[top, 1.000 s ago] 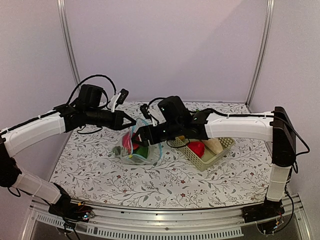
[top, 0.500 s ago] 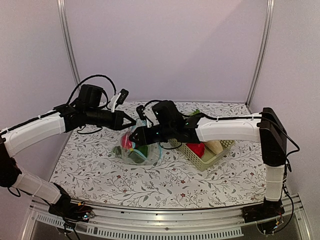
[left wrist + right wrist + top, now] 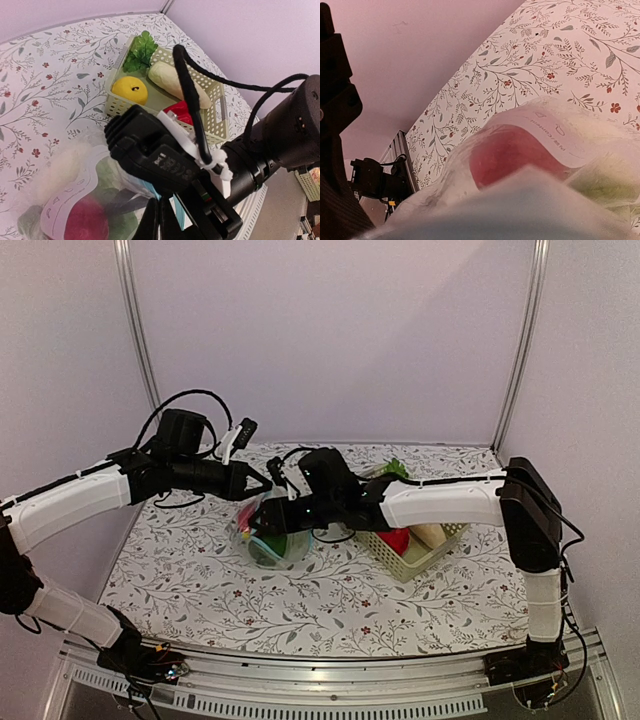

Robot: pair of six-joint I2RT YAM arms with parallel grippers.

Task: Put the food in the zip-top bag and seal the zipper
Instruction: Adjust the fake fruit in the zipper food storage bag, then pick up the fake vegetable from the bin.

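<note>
The see-through zip-top bag [image 3: 278, 548] lies left of the table's middle, with a red piece [image 3: 85, 222] and green pieces inside it. My left gripper [image 3: 266, 486] is shut on the bag's upper edge, by the light-blue zipper [image 3: 152, 190], and holds that edge up. My right gripper [image 3: 264, 522] reaches in from the right, with its tip at the bag's mouth. Bag plastic [image 3: 470, 200] covers much of the lower half of the right wrist view. More food sits in the basket: a yellow apple [image 3: 129, 90], a green leafy piece [image 3: 140, 50], a white radish [image 3: 175, 82] and a red piece [image 3: 181, 112].
The pale green lattice basket [image 3: 422, 558] stands right of the bag, under the right forearm. The flowered tablecloth [image 3: 200, 580] covers the table. Walls and metal posts close in the back and sides. Black cables run along both arms.
My right arm has stretched further left and its gripper has pushed into the bag's mouth. The bag has bunched up and shifted slightly left. The left arm has not moved.
</note>
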